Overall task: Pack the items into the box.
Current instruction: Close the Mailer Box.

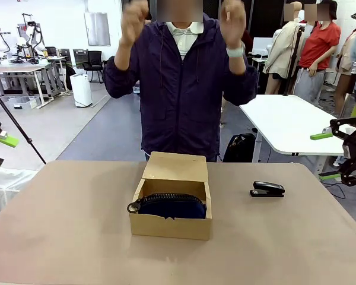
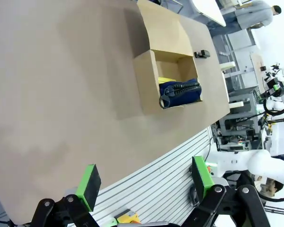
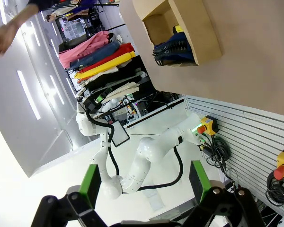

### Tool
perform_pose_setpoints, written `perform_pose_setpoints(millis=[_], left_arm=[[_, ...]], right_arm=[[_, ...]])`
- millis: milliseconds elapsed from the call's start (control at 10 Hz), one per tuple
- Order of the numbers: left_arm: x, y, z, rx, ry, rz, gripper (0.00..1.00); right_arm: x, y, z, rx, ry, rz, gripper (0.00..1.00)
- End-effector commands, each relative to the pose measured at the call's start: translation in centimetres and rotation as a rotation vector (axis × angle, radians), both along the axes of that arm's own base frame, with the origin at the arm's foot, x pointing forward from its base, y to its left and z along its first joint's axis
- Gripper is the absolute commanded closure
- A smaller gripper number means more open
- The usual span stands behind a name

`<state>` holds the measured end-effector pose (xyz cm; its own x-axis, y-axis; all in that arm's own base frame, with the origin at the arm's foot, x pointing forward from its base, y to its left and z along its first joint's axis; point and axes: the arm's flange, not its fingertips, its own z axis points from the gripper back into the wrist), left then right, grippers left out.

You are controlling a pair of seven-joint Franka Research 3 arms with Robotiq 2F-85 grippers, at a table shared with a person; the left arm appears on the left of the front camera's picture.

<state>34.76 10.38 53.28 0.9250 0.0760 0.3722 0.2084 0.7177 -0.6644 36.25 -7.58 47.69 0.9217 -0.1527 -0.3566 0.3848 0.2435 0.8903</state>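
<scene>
Tan tabletop (image 1: 59,225) w/ cardboard box (image 1: 166,228) holding navy pouch (image 1: 172,206), stapler (image 1: 267,189) near; L pincer (image 2: 145,175), R pincer (image 3: 144,177) wide, empty.

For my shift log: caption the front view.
Navy-blue zippered pouch in open brown cardboard box; black stapler on table; person's hands raised.
</scene>
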Motion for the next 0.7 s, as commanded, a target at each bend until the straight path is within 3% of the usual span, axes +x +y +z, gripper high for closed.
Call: perform_pose_setpoints(millis=[0, 600], left_arm=[[-0.09, 0.46, -0.04, 0.008, -0.002, -0.018, 0.00], [-0.09, 0.46, -0.04, 0.008, -0.002, -0.018, 0.00]], right_arm=[[0.04, -0.08, 0.45, -0.003, 0.002, 0.006, 0.00], [0.04, -0.08, 0.45, -0.003, 0.002, 0.006, 0.00]])
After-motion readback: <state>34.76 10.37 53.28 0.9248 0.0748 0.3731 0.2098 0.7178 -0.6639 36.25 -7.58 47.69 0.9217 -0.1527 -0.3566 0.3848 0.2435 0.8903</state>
